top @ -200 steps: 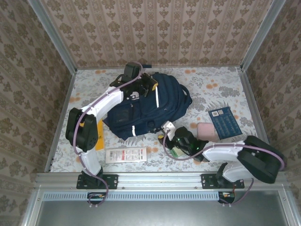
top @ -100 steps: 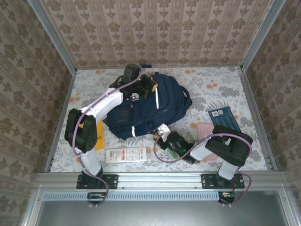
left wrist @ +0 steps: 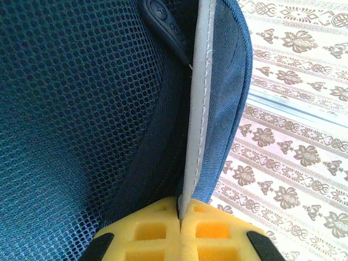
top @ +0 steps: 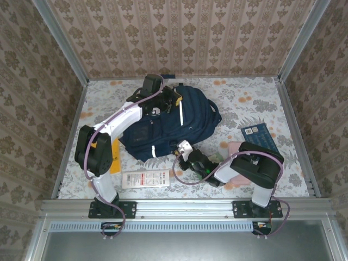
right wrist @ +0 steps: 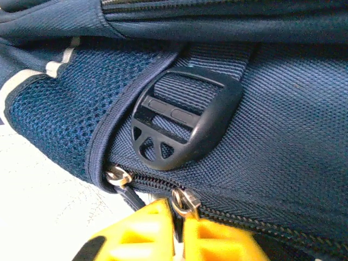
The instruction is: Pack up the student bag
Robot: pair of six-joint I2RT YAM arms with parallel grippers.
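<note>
- Navy fabric of the student bag [top: 187, 117] lies on the floral surface [top: 244, 103], left of centre and toward the far wall. My left arm crosses its far-left part and hides it.
- My left claw [left wrist: 179, 215] is clenched on the bag's pale grey stripe [left wrist: 198, 109]. The yellow pads meet with the stripe's edge pinched between them, and their lower ends are cut off by the frame.
- Blue mesh [left wrist: 70, 109] lies left of that stripe. A dark zip tab [left wrist: 163, 22] at the top runs out of the frame.
- My right claw [right wrist: 178, 220] sits at the bag's near edge, grasping a metal zip pull [right wrist: 182, 198]. The pull drops into the slit between my pads, and its lower end is hidden and blurred.
- A second slider [right wrist: 118, 176] sits just left of it, with its tab running down behind my pad. A black buckle [right wrist: 185, 122] sits above on webbing.
- A pink item [top: 237, 149] is partly covered by my right arm, next to a blue book [top: 260, 140].
- A white flat box [top: 145, 178] lies near my left base. Something yellow [top: 115, 159] shows behind that arm, and I cannot tell what it is.
</note>
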